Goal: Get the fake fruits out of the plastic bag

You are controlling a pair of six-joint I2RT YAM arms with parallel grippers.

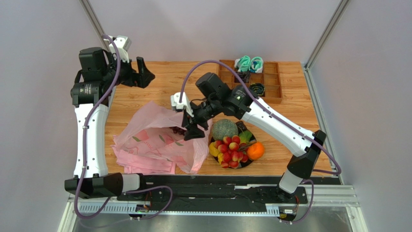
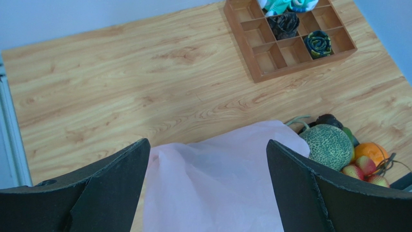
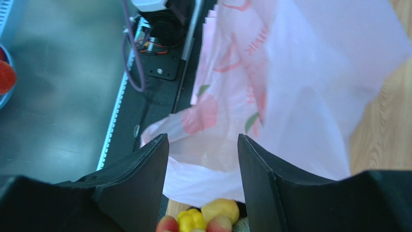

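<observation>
- Plastic bag (image 1: 154,140): thin, translucent pink, crinkly, slumped on the desk (image 1: 140,96); light, slippery, likely to drag along with anything lifted out.
- Fake fruits (image 1: 234,145) heaped just beside the bag's mouth: netted melon (image 1: 225,129), smooth orange (image 1: 255,151), red berries (image 1: 231,151); probably hollow, light, rigid, apt to roll.
- Dark grapes (image 1: 179,130) at the mouth itself; best pinched across the cluster.
- Right gripper (image 1: 193,131) over that mouth, fingers partly apart, nothing between; left gripper (image 1: 144,72) beyond the bag, fingers spread wide.

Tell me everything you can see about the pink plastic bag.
The plastic bag is thin, translucent pink film, crinkled, printed with faint red fruit and green leaves. It lies slumped on the table, its near edge over a folded pink cloth. The right gripper is at its right side; contact unclear.
</observation>
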